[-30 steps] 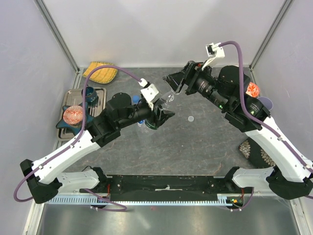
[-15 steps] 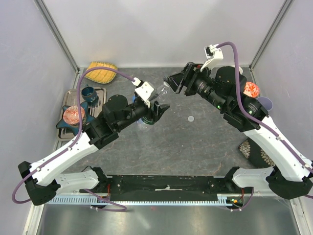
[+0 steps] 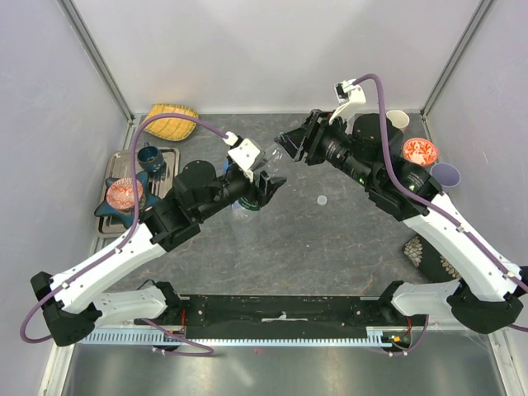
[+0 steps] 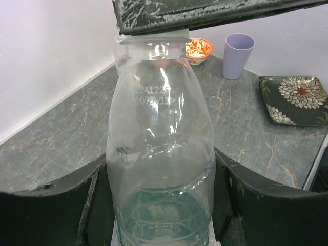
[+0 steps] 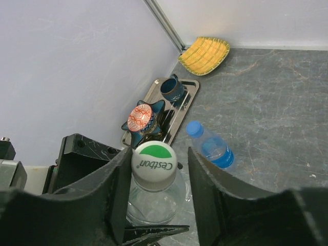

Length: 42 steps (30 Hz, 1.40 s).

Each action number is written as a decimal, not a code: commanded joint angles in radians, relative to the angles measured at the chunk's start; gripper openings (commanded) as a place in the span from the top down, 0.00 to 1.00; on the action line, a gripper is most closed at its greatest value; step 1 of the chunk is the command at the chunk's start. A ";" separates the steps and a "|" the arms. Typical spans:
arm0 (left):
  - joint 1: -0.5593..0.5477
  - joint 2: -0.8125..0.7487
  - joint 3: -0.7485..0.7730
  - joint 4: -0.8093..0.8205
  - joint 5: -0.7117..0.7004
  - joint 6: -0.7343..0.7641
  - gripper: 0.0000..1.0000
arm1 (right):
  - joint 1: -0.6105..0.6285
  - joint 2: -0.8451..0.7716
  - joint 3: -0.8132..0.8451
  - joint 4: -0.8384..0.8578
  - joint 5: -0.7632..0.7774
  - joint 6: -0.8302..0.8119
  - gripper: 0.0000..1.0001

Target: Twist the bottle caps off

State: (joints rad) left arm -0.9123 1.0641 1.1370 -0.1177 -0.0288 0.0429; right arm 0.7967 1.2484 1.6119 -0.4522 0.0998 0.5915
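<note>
- One clear bottle (image 4: 161, 154) is clenched around its belly by my left gripper (image 3: 264, 188). Its base is lifted off the grey table (image 3: 330, 247).
- On top of that bottle sits the white-and-green Cestbon cap (image 5: 154, 159). My right gripper (image 3: 289, 145) straddles it with jaws closing: one finger is almost touching the cap, and the other shows a clear gap.
- First risk: the cap sits off-centre between those fingers. Closing may push the bottle's neck sideways, so the pads skate off the cap instead of pinching it.
- Second risk: the bottle's wall looks thin and creased where the left fingers press. Under torque I expect it to spin or buckle in that grasp before the thread breaks loose.
- Third risk: just beyond the bottle, a blue-tinted bottle (image 5: 212, 148) stands upright. If the clear bottle slips, it could knock that one over.
</note>
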 commanded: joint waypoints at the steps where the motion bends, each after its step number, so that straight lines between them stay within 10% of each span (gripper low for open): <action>1: -0.007 -0.021 -0.006 0.061 -0.013 0.040 0.53 | 0.002 -0.010 -0.015 0.041 -0.003 0.001 0.51; 7: -0.008 -0.030 -0.010 0.059 0.024 0.034 0.53 | 0.002 -0.027 -0.047 0.058 0.005 -0.016 1.00; 15: 0.019 -0.062 0.056 -0.028 0.367 -0.017 0.58 | 0.001 -0.107 -0.124 0.135 -0.254 -0.212 1.00; 19: 0.091 -0.066 0.102 -0.022 0.784 -0.132 0.58 | -0.002 -0.162 -0.145 0.150 -0.461 -0.306 1.00; 27: 0.187 -0.021 0.089 0.270 1.263 -0.472 0.55 | -0.004 -0.276 -0.277 0.340 -0.790 -0.334 1.00; 42: 0.187 0.089 0.020 0.618 1.376 -0.736 0.55 | -0.004 -0.225 -0.377 0.397 -1.240 -0.372 1.00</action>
State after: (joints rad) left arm -0.7326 1.1423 1.1336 0.3500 1.3846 -0.6006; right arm 0.7750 0.9829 1.2976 0.0517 -0.9283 0.2192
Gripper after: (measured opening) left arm 0.666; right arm 0.407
